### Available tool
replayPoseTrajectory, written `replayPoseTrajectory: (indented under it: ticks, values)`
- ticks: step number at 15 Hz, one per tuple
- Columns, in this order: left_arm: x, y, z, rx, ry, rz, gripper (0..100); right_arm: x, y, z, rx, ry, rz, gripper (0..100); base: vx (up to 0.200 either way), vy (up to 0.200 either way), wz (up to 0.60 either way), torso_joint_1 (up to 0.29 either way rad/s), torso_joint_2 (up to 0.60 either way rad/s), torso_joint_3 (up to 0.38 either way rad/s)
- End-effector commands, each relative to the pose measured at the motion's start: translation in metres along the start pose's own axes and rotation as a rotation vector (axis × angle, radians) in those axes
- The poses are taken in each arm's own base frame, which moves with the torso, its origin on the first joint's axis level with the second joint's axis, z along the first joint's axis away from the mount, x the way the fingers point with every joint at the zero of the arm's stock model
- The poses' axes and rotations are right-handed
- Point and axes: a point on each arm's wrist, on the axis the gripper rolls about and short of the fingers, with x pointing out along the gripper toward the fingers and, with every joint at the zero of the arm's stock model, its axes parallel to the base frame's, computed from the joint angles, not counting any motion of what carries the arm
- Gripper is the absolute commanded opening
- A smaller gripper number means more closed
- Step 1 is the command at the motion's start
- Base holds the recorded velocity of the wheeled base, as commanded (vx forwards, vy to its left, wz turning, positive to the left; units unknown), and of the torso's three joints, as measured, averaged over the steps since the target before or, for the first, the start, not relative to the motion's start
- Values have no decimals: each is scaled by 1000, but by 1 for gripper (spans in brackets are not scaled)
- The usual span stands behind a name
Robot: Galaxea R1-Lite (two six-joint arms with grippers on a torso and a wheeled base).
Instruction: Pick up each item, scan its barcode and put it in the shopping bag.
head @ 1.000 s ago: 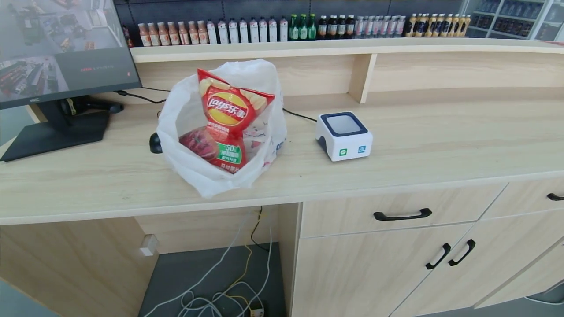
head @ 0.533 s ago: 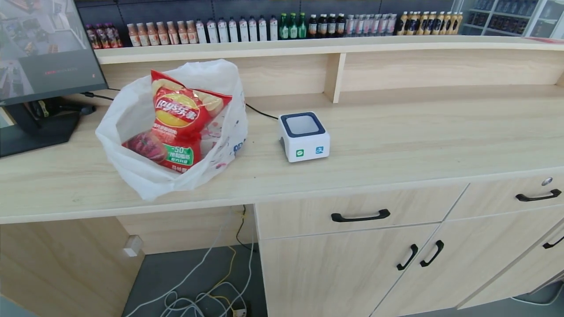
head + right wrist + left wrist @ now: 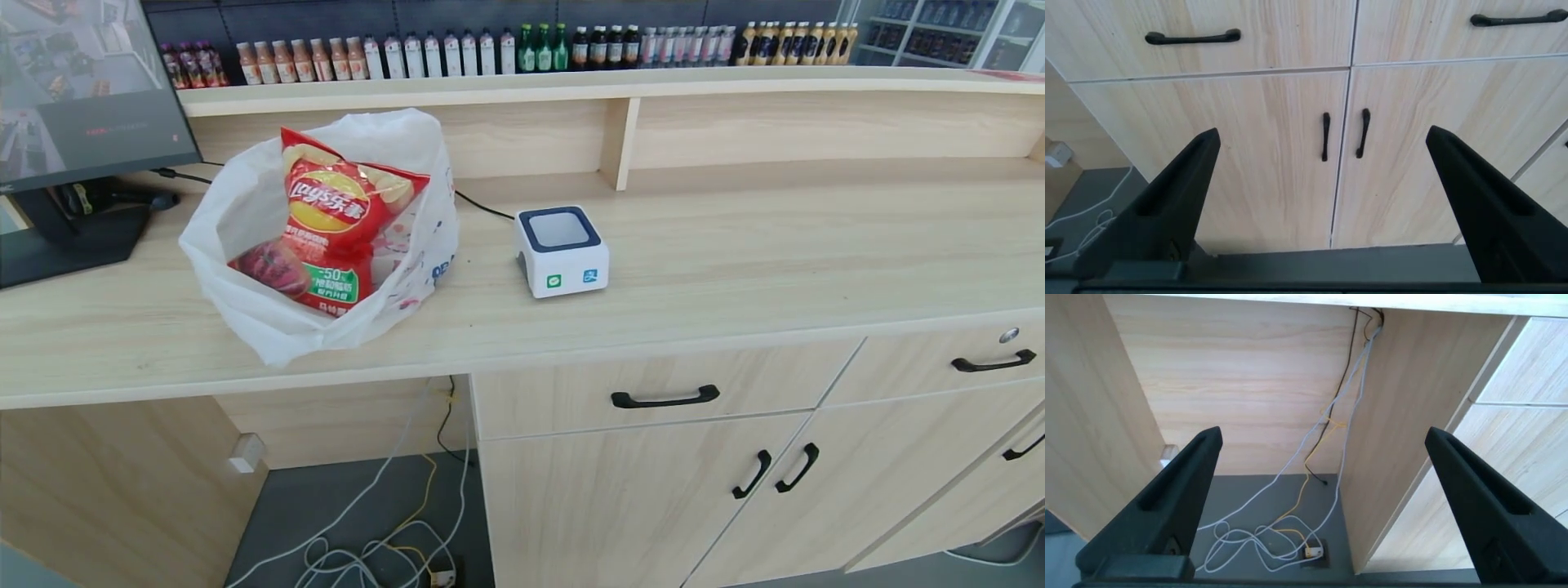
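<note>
Change: the whole head view has shifted since 1.0 s ago, so the camera has moved; the things keep their places on the counter (image 3: 735, 261); against 0.5 s ago almost nothing differs
Monitor (image 3: 82, 82): far left on the counter, on a black stand
Shopping bag (image 3: 237, 314): white plastic, mouth open, standing on the counter between monitor and scanner
Chip packet (image 3: 335, 208): red, upright inside the shopping bag, top edge above the bag's rim
Red packet (image 3: 273, 268): lower in the bag, leaning against the chip packet
Scanner (image 3: 562, 251): white cube with a dark-framed window facing up; near the bag, not touching it
Left gripper (image 3: 1319, 437): fingers spread wide, nothing held; below counter level, facing the open bay with cables (image 3: 1290, 523); well apart from the bag above
Right gripper (image 3: 1321, 135): fingers spread wide, nothing held; facing the cupboard doors (image 3: 1249, 163) under a drawer handle (image 3: 1192, 37); well apart from bag and scanner
</note>
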Motion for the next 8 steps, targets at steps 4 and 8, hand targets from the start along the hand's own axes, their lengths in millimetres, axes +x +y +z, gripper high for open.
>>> replayPoseTrajectory:
  ticks: [4,8]
  values:
    - [0,0,0,0,0,1,100,0,0,0,0,0,1,100,0,0,0,0,0,0]
    - [0,0,0,-3,-2,1,100,0,0,0,-5,2,1,100,0,-200,0,-1,-2,1]
